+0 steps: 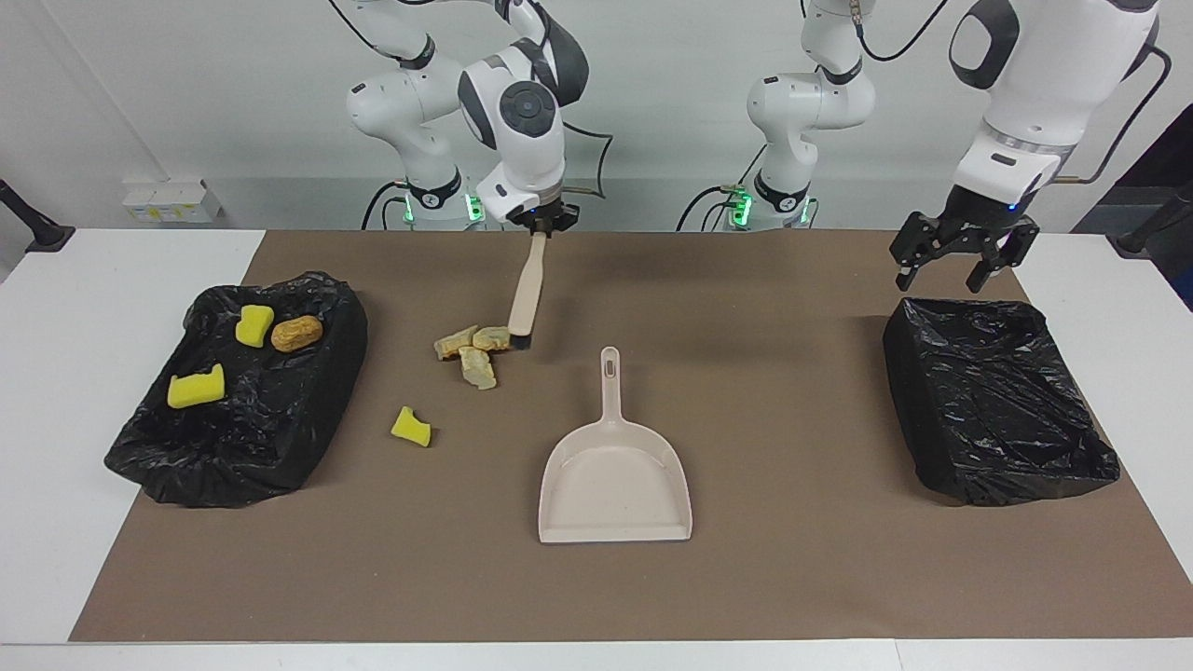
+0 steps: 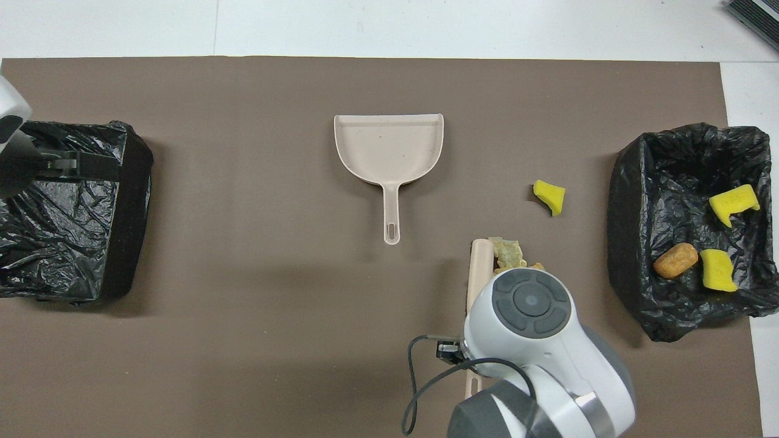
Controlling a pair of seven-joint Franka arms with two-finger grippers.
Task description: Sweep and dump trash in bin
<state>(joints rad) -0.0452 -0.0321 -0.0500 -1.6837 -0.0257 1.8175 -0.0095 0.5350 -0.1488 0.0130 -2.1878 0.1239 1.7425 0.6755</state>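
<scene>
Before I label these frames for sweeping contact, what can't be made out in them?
- Overhead view: the right arm's wrist covers most of two of the three tan scraps and the middle of the brush.
- Overhead view: the right hand is hidden under that wrist; the facing view shows it shut on the brush handle.
- Facing view: whether the bristles touch the scraps is too small to tell.
</scene>
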